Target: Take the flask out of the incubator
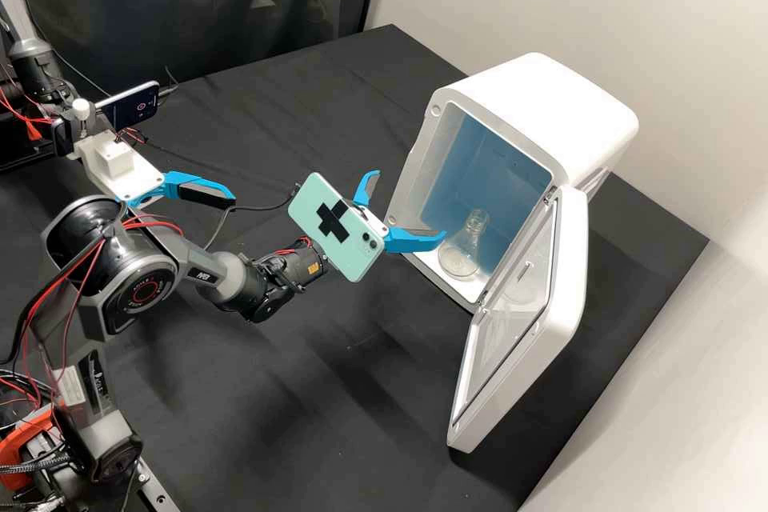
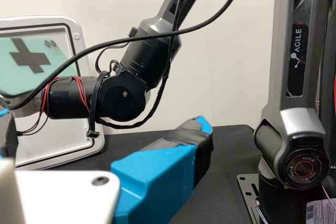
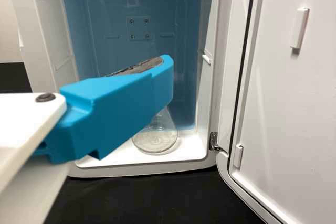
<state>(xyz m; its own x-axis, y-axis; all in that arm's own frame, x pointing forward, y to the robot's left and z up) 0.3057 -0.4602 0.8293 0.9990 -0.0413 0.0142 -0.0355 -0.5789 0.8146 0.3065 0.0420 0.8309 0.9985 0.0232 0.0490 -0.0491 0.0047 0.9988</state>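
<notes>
Nearest the lens in the right wrist view is one blue finger (image 3: pixel 115 108) of the right gripper (image 1: pixel 408 206), which hangs at the mouth of the white incubator (image 1: pixel 552 108) with its jaws spread wide and holding nothing. A mint-green phone (image 1: pixel 340 226) is strapped to the wrist behind it. The flask (image 3: pixel 156 135) is clear, conical glass. It stands upright on the chamber floor, towards the front and on the hinge side, and in this view the finger partly hides it. The door (image 1: pixel 528 312) hangs fully open on that same side, its inner face turned towards the arm. The step in hand appears to be the approach into the chamber, with the grasp not yet made. Keep the jaws as wide as they are and advance straight through the opening. The fingers look well above the front sill; carry them over the sill rather than scraping across. Bring one finger to each side of the flask's narrow upper part, where the span is smallest. Close gently, since smooth glass is likely to slip or tip if nudged on one side only. Lift just free of the floor, then withdraw along the entry line, clear of the frame and the door. The left gripper (image 1: pixel 196 188) rests well apart over the black bench (image 1: pixel 320 384), and these views do not settle whether it is spread or closed.
</notes>
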